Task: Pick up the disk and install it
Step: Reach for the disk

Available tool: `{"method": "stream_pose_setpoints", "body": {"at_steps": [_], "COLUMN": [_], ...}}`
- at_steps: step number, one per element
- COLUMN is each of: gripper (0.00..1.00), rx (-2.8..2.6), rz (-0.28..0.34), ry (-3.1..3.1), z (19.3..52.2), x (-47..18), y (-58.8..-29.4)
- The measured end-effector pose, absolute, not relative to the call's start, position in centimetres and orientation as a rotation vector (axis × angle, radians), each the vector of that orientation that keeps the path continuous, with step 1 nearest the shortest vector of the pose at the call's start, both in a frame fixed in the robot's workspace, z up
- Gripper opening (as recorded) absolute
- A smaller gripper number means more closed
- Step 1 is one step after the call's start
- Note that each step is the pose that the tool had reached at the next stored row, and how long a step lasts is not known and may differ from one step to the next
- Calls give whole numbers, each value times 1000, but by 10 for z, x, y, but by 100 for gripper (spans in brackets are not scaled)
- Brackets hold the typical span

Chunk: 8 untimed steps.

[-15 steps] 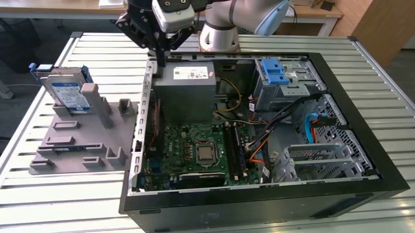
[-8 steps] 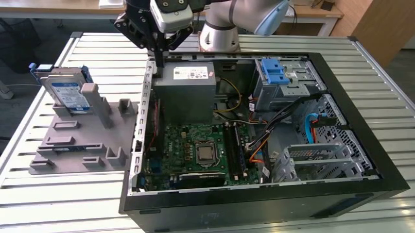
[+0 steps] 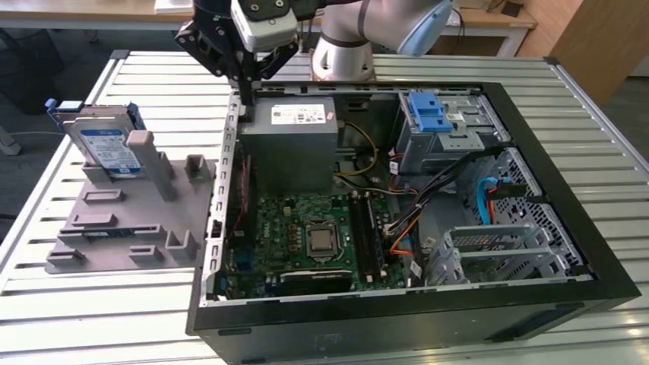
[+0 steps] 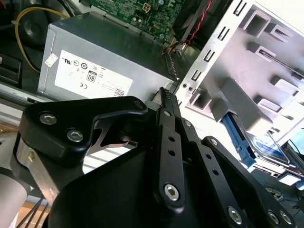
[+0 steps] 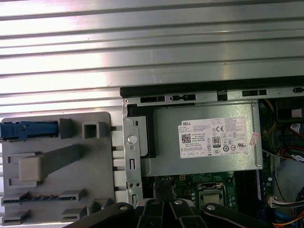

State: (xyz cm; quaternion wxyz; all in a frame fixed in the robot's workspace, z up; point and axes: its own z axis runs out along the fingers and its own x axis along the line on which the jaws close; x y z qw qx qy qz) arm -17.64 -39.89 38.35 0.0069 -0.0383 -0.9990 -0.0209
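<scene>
Since the disk [image 3: 106, 146] stands on edge in the grey holder [image 3: 121, 220] at about nine o'clock in the exterior view, well apart from the hand [image 3: 246, 90], I judge the task to be at its very start: nothing is picked up and nothing is installed.

The hand hangs at about eleven o'clock in that view, over the far corner of the open computer case [image 3: 568, 251], just above the case wall and beside the grey metal box [image 3: 294, 144]. Its fingers are pressed together and pinch nothing. The second wrist view shows the same, with the black tips [image 4: 165, 97] meeting in a narrow point above the box's edge. From the hand, the disk lies toward eight o'clock in the exterior view, with the case wall between them.

In the first wrist view the disk's blue rail [image 5: 28, 129] shows at the holder's edge, and nothing touches it. Holder and case both rest on the slatted metal counter [image 3: 102, 319]. The drive cage with its blue latch strip [image 3: 434, 114] sits at about one o'clock inside the case, and the only disk I can find is the one in the holder. Both the pick-up and the installing are therefore left to do, as far as these views tell.
</scene>
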Motion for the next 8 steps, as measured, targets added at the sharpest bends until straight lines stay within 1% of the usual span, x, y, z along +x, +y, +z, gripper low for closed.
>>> {"method": "stream_pose_setpoints", "body": {"at_steps": [8], "gripper": [11], "rx": [-120], "rz": [-65], "ry": [-3122], "z": [383], "x": [-179], "y": [-399]}}
